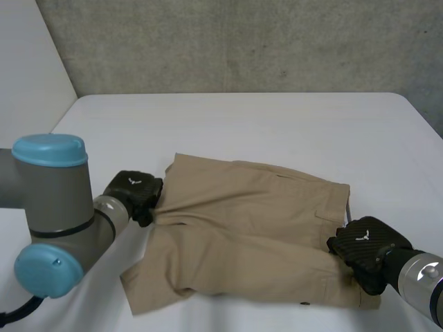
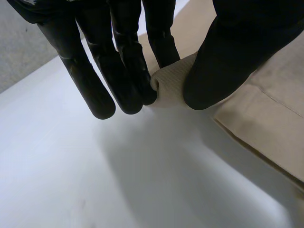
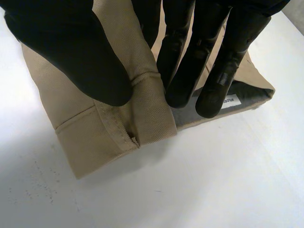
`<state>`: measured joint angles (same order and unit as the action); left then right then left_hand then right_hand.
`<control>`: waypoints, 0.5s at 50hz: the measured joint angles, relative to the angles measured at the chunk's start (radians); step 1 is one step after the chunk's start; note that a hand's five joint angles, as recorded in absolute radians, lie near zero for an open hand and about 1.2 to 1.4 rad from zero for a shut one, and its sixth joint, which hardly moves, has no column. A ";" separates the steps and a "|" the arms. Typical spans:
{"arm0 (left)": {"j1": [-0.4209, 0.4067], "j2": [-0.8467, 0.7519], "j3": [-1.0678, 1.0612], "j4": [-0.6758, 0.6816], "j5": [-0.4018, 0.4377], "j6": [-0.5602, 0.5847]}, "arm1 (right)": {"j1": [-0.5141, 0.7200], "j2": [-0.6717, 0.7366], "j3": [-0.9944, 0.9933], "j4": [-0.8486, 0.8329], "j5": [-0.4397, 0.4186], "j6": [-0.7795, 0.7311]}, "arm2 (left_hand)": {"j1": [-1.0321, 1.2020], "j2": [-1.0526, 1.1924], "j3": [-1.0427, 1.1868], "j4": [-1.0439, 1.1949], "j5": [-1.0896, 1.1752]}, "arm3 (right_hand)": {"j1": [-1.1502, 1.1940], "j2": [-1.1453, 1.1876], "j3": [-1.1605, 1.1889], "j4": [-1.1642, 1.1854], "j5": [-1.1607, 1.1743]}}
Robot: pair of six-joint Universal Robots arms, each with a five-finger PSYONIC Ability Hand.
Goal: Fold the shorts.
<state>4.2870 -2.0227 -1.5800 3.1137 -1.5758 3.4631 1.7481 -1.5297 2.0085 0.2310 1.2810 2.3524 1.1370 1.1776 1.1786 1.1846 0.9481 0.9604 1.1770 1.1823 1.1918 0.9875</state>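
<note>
Shorts point(image 1: 249, 228) of tan cloth, lying flat on the white table point(image 1: 277, 117), with their long axis running across from one arm to the other. The waistband point(image 3: 147, 109) is at the robot's right end and the two legs at its left, one leg slanting toward the far side and the other toward the near side. Your right hand point(image 1: 367, 250) is near the middle of the waistband. In the right wrist view its thumb bears on the outer face and its fingers point(image 3: 183, 71) reach onto the grey lining beside a small label point(image 3: 229, 101), so it is pinching the upper layer. Your left hand point(image 1: 133, 192) is at the opposite edge, at the end of the far leg. In the left wrist view a small bunch of cloth point(image 2: 168, 85) is nipped between its thumb and fingertips. Each hand thus holds its own end of the garment, and neither is nearer to the middle. A fold along the long axis would probably suit this grip, since both hands can travel the same way. The table is smooth and matt, with open surface beyond the shorts toward the grey concrete wall point(image 1: 242, 41), which gives you room to carry the cloth away from the robot
</note>
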 measured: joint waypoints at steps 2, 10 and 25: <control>0.001 0.015 -0.017 0.001 -0.004 -0.001 | 0.004 -0.001 0.002 0.000 0.000 0.000 | 0.000 -0.016 -0.019 -0.023 0.000 | 0.000 0.000 0.000 0.000 0.000; 0.006 0.050 -0.022 0.019 -0.006 -0.011 | 0.014 -0.002 0.007 0.001 0.000 0.001 | 0.000 -0.030 -0.035 -0.040 0.000 | 0.000 0.000 0.000 0.000 0.000; -0.052 0.102 0.128 0.115 -0.009 -0.015 | 0.014 -0.007 0.014 0.000 -0.001 0.001 | 0.000 -0.030 -0.036 -0.040 0.000 | 0.000 0.000 0.000 0.000 0.000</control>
<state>4.2354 -1.9207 -1.4524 3.2283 -1.5850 3.4478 1.7622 -1.5368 2.0226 0.2306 1.2798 2.3532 1.1370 1.1476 1.1428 1.1448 0.9481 0.9604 1.1770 1.1823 1.1918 0.9875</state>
